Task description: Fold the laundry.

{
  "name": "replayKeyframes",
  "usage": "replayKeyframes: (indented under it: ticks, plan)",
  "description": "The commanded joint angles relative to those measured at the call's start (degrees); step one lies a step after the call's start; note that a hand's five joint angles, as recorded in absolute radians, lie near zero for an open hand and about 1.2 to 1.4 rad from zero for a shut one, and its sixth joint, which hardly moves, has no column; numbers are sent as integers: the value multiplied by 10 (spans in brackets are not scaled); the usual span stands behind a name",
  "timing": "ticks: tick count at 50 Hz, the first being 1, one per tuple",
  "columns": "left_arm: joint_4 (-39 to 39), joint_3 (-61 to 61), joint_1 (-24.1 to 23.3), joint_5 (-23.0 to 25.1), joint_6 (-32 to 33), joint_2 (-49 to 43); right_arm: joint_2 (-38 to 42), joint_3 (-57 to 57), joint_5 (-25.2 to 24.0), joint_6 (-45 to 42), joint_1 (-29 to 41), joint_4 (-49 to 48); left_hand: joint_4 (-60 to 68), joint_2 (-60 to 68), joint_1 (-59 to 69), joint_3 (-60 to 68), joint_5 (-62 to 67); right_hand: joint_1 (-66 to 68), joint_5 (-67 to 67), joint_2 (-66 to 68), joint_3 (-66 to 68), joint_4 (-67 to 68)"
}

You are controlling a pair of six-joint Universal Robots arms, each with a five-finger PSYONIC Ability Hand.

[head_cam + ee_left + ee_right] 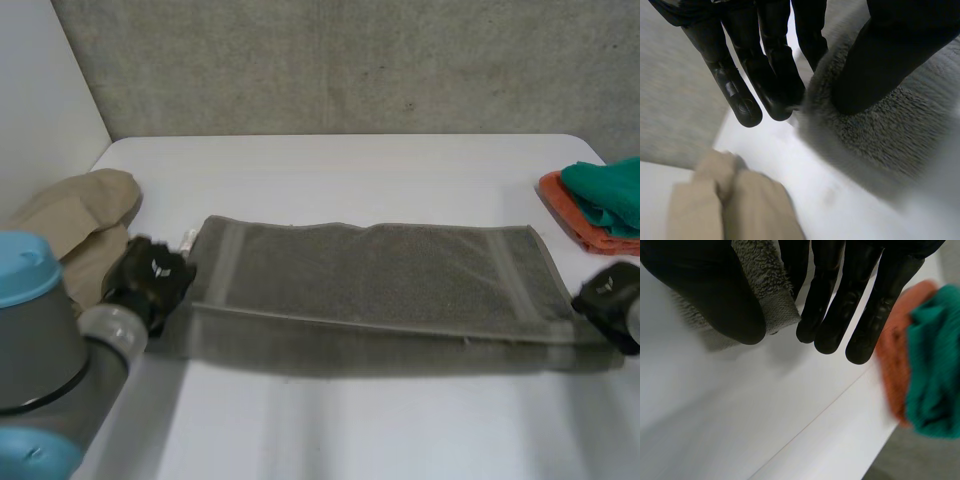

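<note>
- We see a grey towel (380, 275) lying long from side to side across the middle of the white counter (350, 430). Its near long edge seems to be raised a little, with a shadow under it.
- The left hand (152, 278) is at the left end of the towel, by its near corner. In the left wrist view the thumb lies on top of the towel and the straight fingers (771, 75) are at the other side of its edge, so they are holding the towel in a pinch.
- The right hand (610, 298) is at the near right corner of the towel. In the right wrist view this corner sits between the thumb and the fingers (835, 315), also pinched.
- A beige cloth (75, 225) lies left of the towel, just beside the left hand.
- An orange cloth (575, 225) with a green cloth (612, 190) on top lies right of the towel, near its far right corner.
</note>
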Motion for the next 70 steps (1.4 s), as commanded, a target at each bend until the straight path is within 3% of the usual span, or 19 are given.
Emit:
replayKeyframes:
  ticks: [1, 7, 18, 19, 20, 21, 22, 23, 25, 28, 33, 37, 39, 46, 56, 60, 64, 66, 70]
  plan:
    - [161, 96, -12, -21, -16, -133, 96, -97, 21, 56, 66, -154, 110, 111, 135, 114, 138, 243, 130, 123, 121, 117]
    - [231, 202, -17, -64, -11, -243, 167, -176, 36, 50, 75, -233, 110, 111, 135, 114, 138, 243, 130, 123, 121, 117]
    - [247, 349, -18, -75, 9, -366, 287, -297, 35, 47, 88, -305, 110, 111, 135, 114, 138, 243, 130, 123, 121, 117]
    - [249, 355, -18, -74, 9, -369, 304, -312, 40, 44, 89, -309, 110, 111, 135, 114, 138, 7, -106, -113, -115, -119]
    - [250, 357, -19, -73, 9, -371, 310, -317, 43, 43, 89, -310, 8, 10, 34, 13, 37, -207, -320, -327, -329, -333]
    - [254, 359, -22, -72, 10, -375, 316, -320, 45, 41, 92, -311, -531, -529, -505, -526, -502, -457, -570, -577, -579, -583]
    - [256, 359, -24, -69, 11, -376, 325, -325, 51, 39, 96, -311, -590, -589, -565, -586, -562, -457, -570, -577, -579, -583]
    - [259, 357, -28, -68, 10, -376, 326, -326, 54, 41, 99, -311, -517, -515, -492, -512, -488, -457, -570, -577, -579, -583]
    - [270, 352, -43, -68, 10, -372, 323, -326, 61, 46, 105, -308, -590, -589, -565, -586, -562, -457, -570, -577, -579, -583]
    - [279, 341, -57, -71, 9, -362, 299, -309, 74, 71, 115, -305, -590, -589, -565, -586, -562, -457, -570, -577, -579, -583]
    - [281, 287, -64, -76, 3, -305, 210, -238, 67, 157, 110, -301, -590, -589, -565, -586, -562, -457, -570, -577, -579, -583]
    - [280, 227, -63, -76, -3, -247, 109, -173, 35, 228, 105, -278, -590, -589, -565, -586, -562, -457, -570, -577, -579, -583]
    - [281, 202, -63, -75, -10, -224, 74, -144, -5, 253, 87, -239, -590, -589, -565, -586, -562, -457, -570, -577, -579, -583]
    - [282, 109, -67, -73, -77, -149, 58, -85, -101, 267, 24, -141, -590, -589, -565, -586, -562, -457, -570, -577, -579, -583]
    - [282, 86, -67, -73, -110, -144, 94, -64, -108, 263, -6, -157, -590, -589, -565, -586, -562, -434, -548, -555, -556, -560]
    - [282, 85, -67, -73, -110, -147, 129, -68, -105, 258, -7, -193, -590, -589, -565, -586, -562, -375, -489, -496, -498, -501]
    - [282, 84, -67, -73, -110, -149, 157, -72, -111, 258, -6, -230, -590, -589, -565, -586, -562, -194, -308, -315, -316, -320]
    - [282, 84, -67, -73, -110, -148, 171, -79, -113, 257, -8, -243, -590, -589, -565, -586, -562, 241, 128, 121, 119, 115]
    - [282, 84, -67, -75, -110, -148, 165, -79, -109, 257, -18, -249, -590, -589, -565, -586, -562, 243, 130, 123, 121, 117]
